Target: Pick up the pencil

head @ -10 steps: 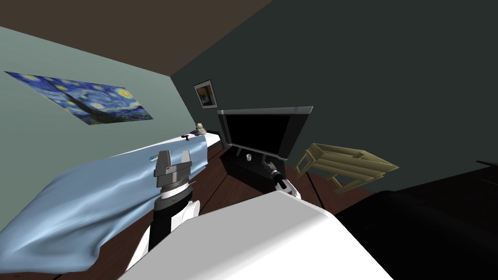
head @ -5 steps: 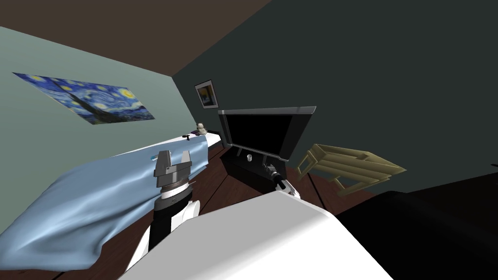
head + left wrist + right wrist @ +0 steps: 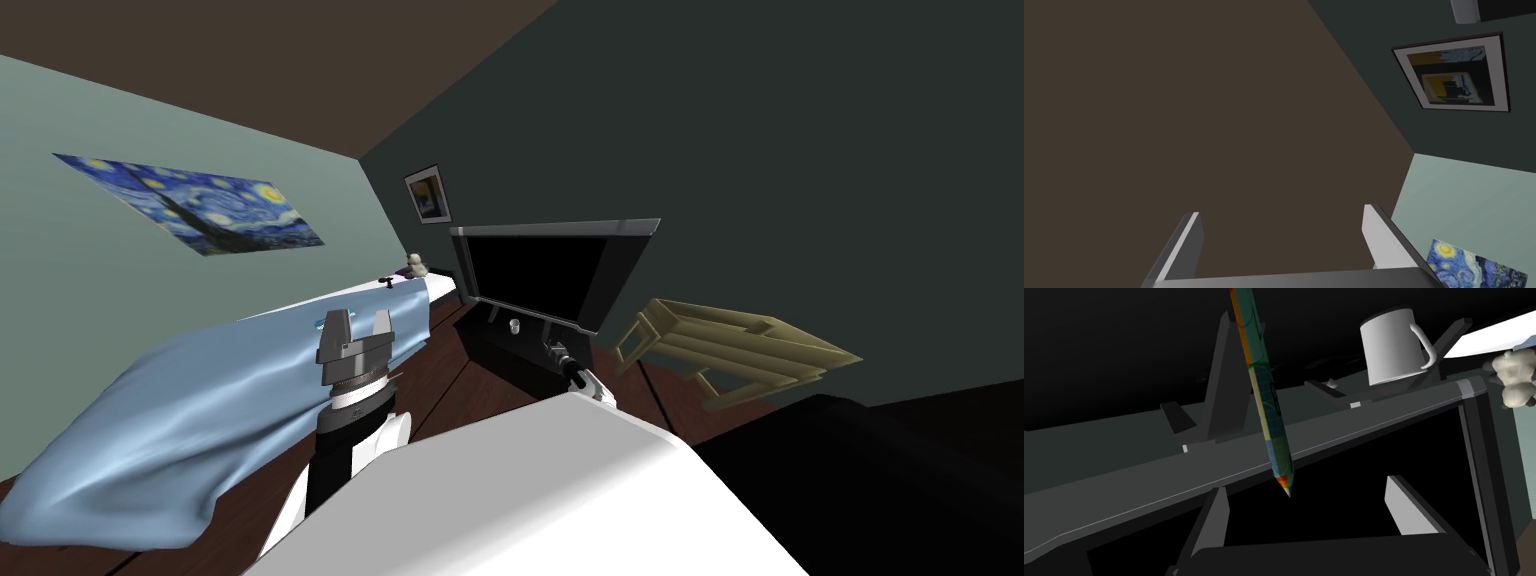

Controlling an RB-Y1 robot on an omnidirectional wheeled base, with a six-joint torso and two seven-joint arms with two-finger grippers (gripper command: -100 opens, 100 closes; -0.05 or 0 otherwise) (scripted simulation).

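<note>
Lower left: bedspread (image 3: pixel 180 430), blue cloth with soft sheen. Right: slatted frame (image 3: pixel 740 345), pale wood. Right wrist view, upper centre: pencil (image 3: pixel 1265 403), smooth printed coat.

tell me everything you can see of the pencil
The pencil is a slim stick patterned in green, orange, pale yellow and blue, with an orange band before its sharpened tip. It shows slanted in front of the television's dark grey frame, tip over the black screen toward the open right gripper, whose fingers flank it without touching. Its far end runs out of the picture.
</note>
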